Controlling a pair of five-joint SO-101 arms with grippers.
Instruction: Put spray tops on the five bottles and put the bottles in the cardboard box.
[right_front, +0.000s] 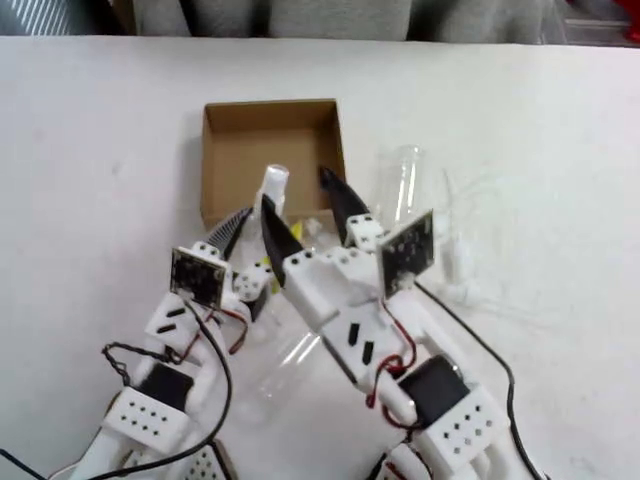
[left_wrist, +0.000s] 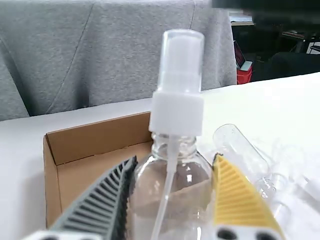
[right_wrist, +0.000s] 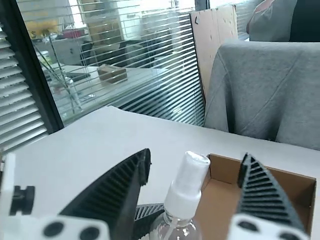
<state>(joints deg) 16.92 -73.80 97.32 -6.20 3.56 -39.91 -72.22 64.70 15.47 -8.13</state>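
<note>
Between the clamped fingers of the left claw (left_wrist: 175, 167) stands the bottle (left_wrist: 150, 195) — light, stiff, probably slick, best gripped at its belly — while the right claw (right_wrist: 196, 156), jaws apart, flanks the spray top (right_wrist: 187, 185).

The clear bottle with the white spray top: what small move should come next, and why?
Probably the right gripper should close on the white spray top to tighten it: its open jaws flank the top, which sits on the clear bottle clamped upright by the left gripper.
</note>
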